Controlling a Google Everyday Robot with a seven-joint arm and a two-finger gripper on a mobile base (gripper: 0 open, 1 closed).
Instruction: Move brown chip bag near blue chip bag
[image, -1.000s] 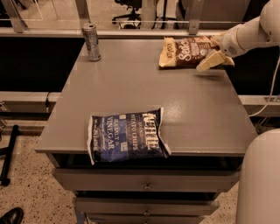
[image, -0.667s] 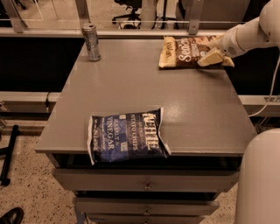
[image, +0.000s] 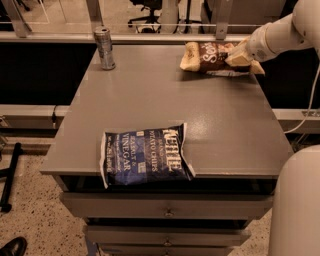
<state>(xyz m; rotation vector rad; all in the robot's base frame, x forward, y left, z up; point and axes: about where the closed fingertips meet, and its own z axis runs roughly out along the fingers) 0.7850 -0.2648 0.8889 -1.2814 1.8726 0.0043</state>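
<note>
The blue chip bag (image: 145, 156) lies flat at the 7 o'clock edge of the table (image: 210, 115), just as it did 1 second ago, and the brown chip bag (image: 206, 56) sits well apart at 1 o'clock, hardly shifted. The gripper (image: 242, 59) has crept onto that bag's right end. It has clamped, so I'd judge the carry is just beginning.
</note>
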